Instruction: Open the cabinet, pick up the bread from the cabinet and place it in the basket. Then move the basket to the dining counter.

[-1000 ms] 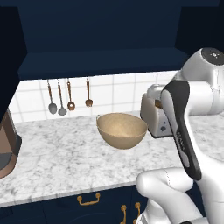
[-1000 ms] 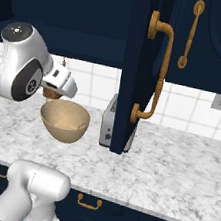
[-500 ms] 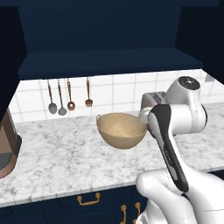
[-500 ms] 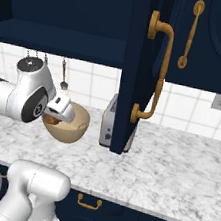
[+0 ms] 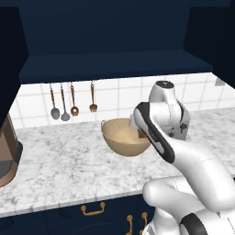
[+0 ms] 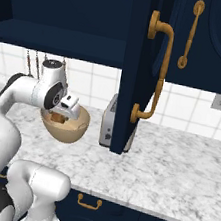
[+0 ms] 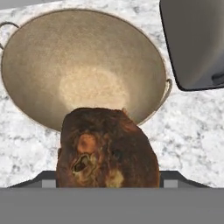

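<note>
Bread (image 5: 142, 134) shows in the left base view as a small brown patch at the basket's (image 5: 120, 137) right rim, mostly hidden behind the arm. Over the last second the arm has swung down from above the toaster (image 5: 182, 125) and now bends low over the basket, which sits on the tabletop (image 5: 69, 170) toward its back edge, under the hanging utensils (image 5: 72, 101). That move, I judge, puts the task at the release step: cabinet (image 5: 110, 41) open, bread out, placing nearly done.

Seen from the right base view, the gripper (image 6: 61, 116) has dropped from beside the basket's rim to just over its bowl, and the bread sits between its jaws, above the basket's inside. The open cabinet door (image 6: 139, 66) hangs in front of the toaster, and the basket has not shifted.

Looking along the hand view, the bread (image 7: 107, 148) fills the lower middle, close to the camera and held across its width by the gripper, whose jaws stand wide around it. Below it lies the basket (image 7: 30, 48), with nothing inside; its pale floor is bare. The bread hangs over the basket's near rim rather than its centre, so a drop from here may strike the rim. One corner of the toaster (image 7: 197, 43) shows just beside the basket's handle.
</note>
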Robot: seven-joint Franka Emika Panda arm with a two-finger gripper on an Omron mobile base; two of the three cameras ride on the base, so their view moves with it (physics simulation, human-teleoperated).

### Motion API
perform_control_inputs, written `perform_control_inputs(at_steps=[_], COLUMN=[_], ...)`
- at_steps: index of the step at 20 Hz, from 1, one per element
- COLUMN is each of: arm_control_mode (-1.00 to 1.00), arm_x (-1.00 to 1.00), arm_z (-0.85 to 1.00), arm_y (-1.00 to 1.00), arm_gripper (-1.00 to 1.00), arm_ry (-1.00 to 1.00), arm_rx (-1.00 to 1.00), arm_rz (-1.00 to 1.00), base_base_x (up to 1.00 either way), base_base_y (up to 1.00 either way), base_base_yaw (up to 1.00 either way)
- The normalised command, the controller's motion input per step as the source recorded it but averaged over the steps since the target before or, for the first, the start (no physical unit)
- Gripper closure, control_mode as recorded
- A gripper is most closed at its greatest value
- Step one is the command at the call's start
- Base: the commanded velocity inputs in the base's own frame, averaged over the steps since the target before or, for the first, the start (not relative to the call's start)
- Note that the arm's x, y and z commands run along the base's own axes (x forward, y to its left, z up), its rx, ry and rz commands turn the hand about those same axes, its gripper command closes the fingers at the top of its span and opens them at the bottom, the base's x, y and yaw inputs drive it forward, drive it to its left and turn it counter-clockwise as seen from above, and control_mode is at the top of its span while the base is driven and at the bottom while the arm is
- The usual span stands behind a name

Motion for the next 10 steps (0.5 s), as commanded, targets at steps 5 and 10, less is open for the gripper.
perform_control_inputs(at_steps=[5,10], arm_control_mode=[-1.00,-1.00], arm_x=[0.58,0.75], arm_z=[-0.83,-0.35], arm_y=[0.13,0.00], arm_gripper=[1.00,1.00], arm_ry=[0.04,0.01], arm_rx=[0.00,0.00], arm_rz=[0.07,0.07], base_base_x=[0.00,0.00], base_base_y=[0.00,0.00], base_base_yaw=[0.00,0.00])
